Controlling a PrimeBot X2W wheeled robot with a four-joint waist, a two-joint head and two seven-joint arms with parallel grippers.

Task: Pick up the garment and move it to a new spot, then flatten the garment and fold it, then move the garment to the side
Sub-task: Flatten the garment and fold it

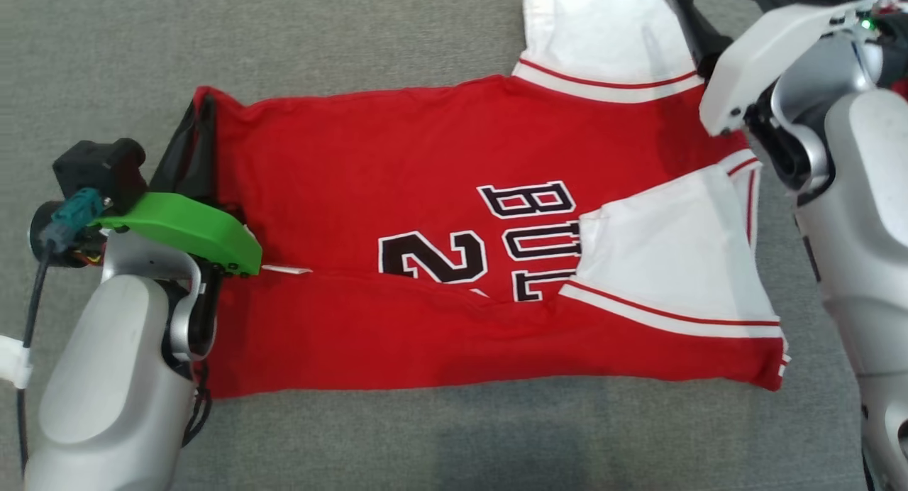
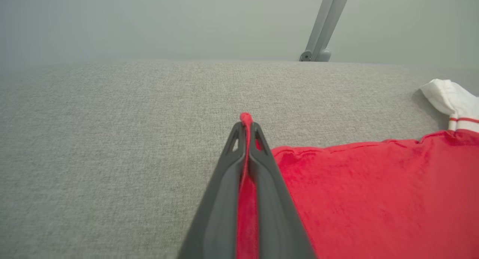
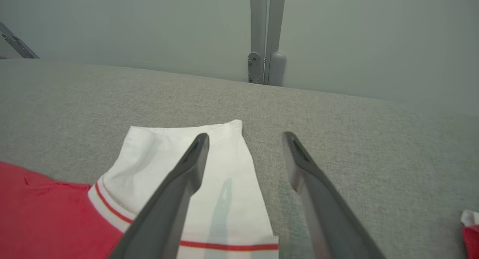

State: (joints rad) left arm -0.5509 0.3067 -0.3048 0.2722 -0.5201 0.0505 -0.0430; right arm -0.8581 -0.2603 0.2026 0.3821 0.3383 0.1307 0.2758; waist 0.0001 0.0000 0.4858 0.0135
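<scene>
The garment (image 1: 355, 157), a red sport shirt with white sleeves, lies spread on the grey bench (image 1: 106, 51), its length going from left to right before the robot. Its near long side is folded over toward the middle and covers a part of the black letters and number. The near sleeve (image 1: 674, 264) lies folded on the red body. The far sleeve (image 1: 603, 30) lies flat on the bench beyond the body.

The left pincer (image 2: 246, 126) is pressed together on the far left corner of the garment. A thin strip of red cloth runs between its two dark fingers, and a small tip of it comes out above them. The right pincer (image 3: 243, 139) stands wide apart and holds nothing. One finger is over the far sleeve, the other over bare bench just beside the edge of the sleeve.

Behind the bench there is a pale wall (image 3: 112, 19) with a grey post (image 3: 267, 34).
</scene>
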